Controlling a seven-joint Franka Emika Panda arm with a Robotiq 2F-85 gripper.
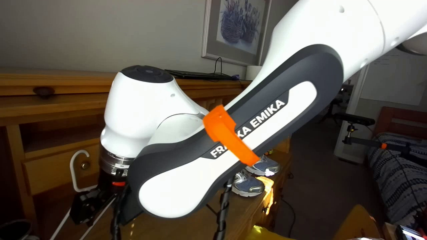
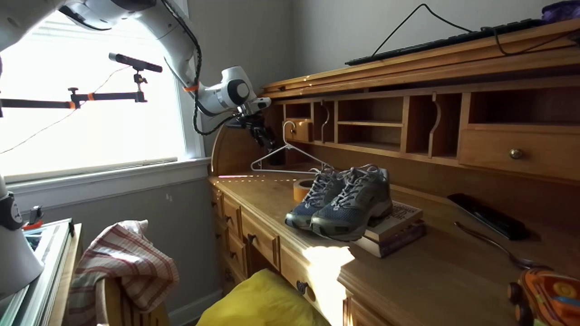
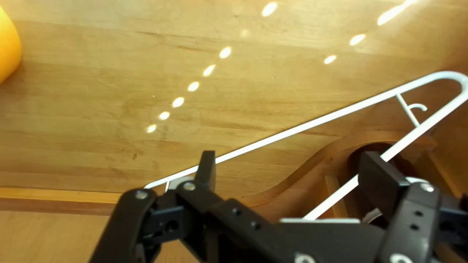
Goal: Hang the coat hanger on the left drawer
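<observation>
At the left drawer [image 2: 305, 131], toward twelve o'clock in an exterior view, the hanger [image 2: 288, 146] is upright before the drawer front. Its hook [image 1: 73, 170] lines up with the knob [image 1: 85, 165], which sits at three o'clock from the hook's stem, under the curve; whether the knob bears the weight cannot be told. The claw [image 3: 290, 164] is close beside the hanger, spread wide, with nothing clamped. In the wrist view, an arm of the hanger crosses behind the finger [image 3: 382, 182] at four o'clock and enters the gap between the fingers.

Step in hand: release on the knob, judged nearly complete. Next move: confirm that the hook is seated. Then back the claw away from the drawer, fingers spread, so that neither finger snags the hanger. If the hook slips, grip the hanger and reseat it. Avoid the tape roll [image 2: 301, 192], at five o'clock from the hanger, and the shoes [image 2: 351, 208], at four.
</observation>
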